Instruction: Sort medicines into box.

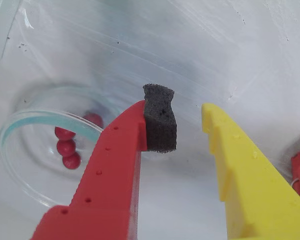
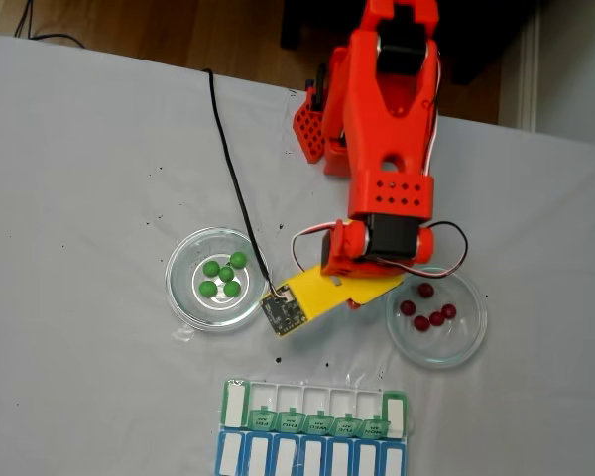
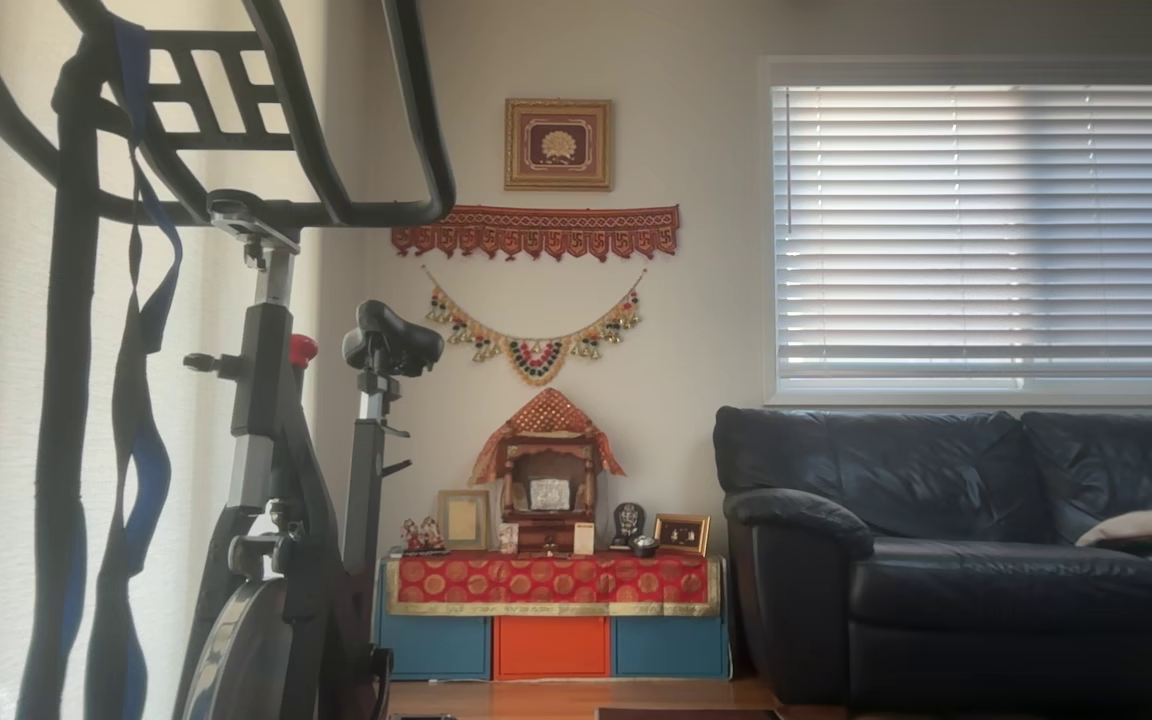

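Observation:
In the wrist view my gripper (image 1: 182, 117) is open, with nothing between the red finger's black foam pad (image 1: 160, 125) and the yellow finger (image 1: 240, 165). It hovers over bare table just right of a clear glass dish (image 1: 20, 125) holding several dark red medicines (image 1: 66, 147). In the fixed view the orange arm (image 2: 392, 188) reaches down between two dishes and covers the fingers. The left dish (image 2: 183, 297) holds several green medicines (image 2: 226, 274); the right dish (image 2: 466, 342) holds several red medicines (image 2: 422, 322). The green-lidded box (image 2: 317, 421) lies at the bottom edge.
A blue-lidded organizer row (image 2: 307, 458) sits right below the box. A black cable (image 2: 228, 169) runs across the white table to the camera board (image 2: 283, 312) on the yellow mount. The other view shows a living room with an exercise bike (image 3: 266, 450) and a sofa (image 3: 966, 560).

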